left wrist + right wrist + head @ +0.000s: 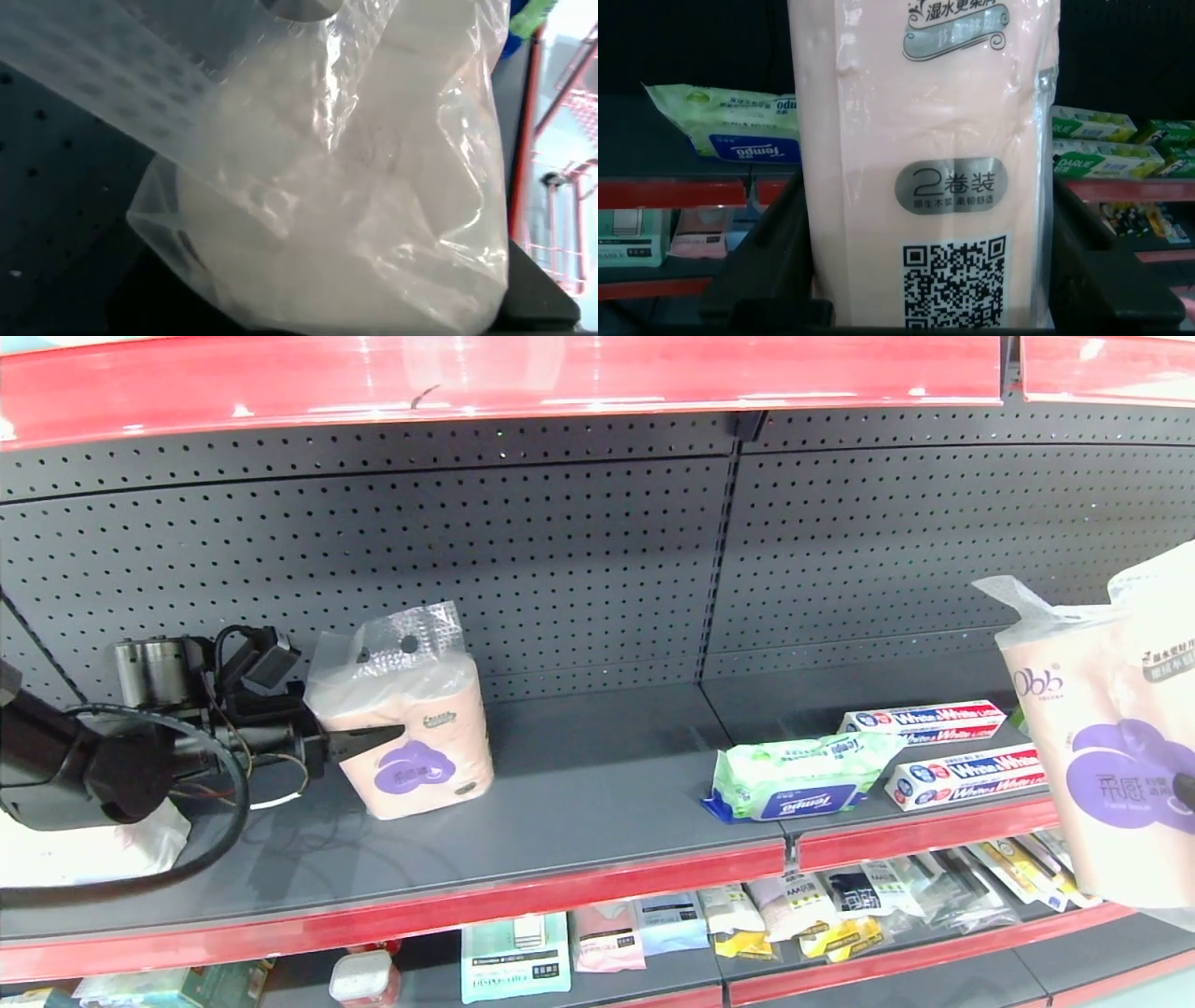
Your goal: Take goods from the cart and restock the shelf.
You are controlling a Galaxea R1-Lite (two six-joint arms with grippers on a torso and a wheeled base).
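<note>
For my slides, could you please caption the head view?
Left gripper grips a pink plastic-wrapped tissue-roll pack standing on the grey metal shelf; a second such pack is held at right.

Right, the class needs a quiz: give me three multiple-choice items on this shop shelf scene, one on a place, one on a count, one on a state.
1. Where does the green and white soft pack of wet wipes lie?
A. on the grey metal shelf, beside the long white, red and blue toothpaste boxes
B. on the shelf below
C. on the red top ledge

2. How many of those toothpaste boxes lie on the grey shelf?
A. one
B. two
C. four

3. What state is the right gripper in?
A. open and empty
B. shut on a peach plastic-wrapped pack of toilet rolls
C. shut on a toothpaste box

Answers:
1 A, the head view shows the wipes next to the boxes.
2 B, two show, one behind the other.
3 B, its fingers flank the pack.
</note>
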